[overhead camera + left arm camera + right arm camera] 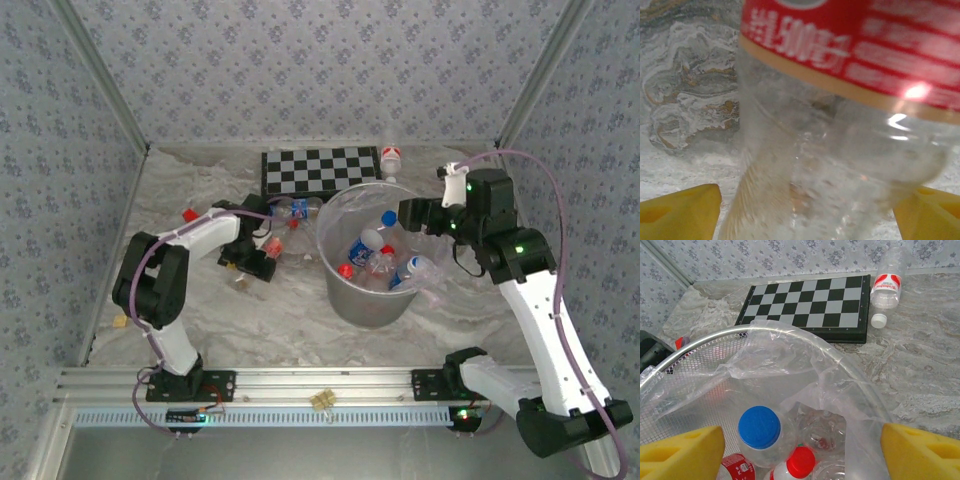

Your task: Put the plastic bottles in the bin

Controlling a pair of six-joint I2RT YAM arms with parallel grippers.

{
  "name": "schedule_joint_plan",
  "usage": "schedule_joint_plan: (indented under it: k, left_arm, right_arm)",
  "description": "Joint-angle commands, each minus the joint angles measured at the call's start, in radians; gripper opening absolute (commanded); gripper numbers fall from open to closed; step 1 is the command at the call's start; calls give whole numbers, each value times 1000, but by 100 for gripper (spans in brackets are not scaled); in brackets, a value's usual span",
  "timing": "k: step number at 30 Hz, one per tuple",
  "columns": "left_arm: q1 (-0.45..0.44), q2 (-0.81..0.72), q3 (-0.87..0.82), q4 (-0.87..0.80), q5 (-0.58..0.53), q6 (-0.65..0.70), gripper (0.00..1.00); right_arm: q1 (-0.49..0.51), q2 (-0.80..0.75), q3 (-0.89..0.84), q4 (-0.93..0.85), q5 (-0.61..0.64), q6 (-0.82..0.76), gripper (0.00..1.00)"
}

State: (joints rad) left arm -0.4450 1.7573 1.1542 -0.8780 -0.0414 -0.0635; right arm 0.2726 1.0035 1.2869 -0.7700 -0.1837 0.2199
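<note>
A clear plastic bottle (pixel 840 150) with a red label lies on the table left of the bin, and the yellow fingers (pixel 680 212) of my left gripper (pixel 807 210) straddle it, open, with a sliver of table showing beside the left finger. From above, that left gripper (pixel 258 258) sits low over the red-capped bottle (pixel 271 244). The grey bin (pixel 345 300), lined with a clear bag, holds several bottles with blue and red caps (pixel 759 427). My right gripper (pixel 410 215) hovers open above the bin's rim (pixel 715 337), holding nothing.
A black-and-white checkerboard (pixel 320 168) lies behind the bin. One bottle (pixel 292 209) lies by its front left corner and another (pixel 887 282) by its right end, with a white cap (pixel 879 320) beside it. A small red item (pixel 190 213) sits at the far left.
</note>
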Motion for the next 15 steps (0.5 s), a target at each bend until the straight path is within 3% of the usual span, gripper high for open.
schedule_joint_plan:
  k: [1, 8, 15]
  left_arm:
    - [-45, -7, -16, 11, -6, -66, 85]
    - [-151, -15, -5, -93, -80, -128, 84]
    - [-168, -37, 0, -132, -86, -162, 63]
  right_arm:
    - [-6, 6, -5, 20, -23, -5, 83]
    - [-7, 20, 24, 11, -11, -13, 83]
    - [-7, 24, 43, 13, -20, -11, 83]
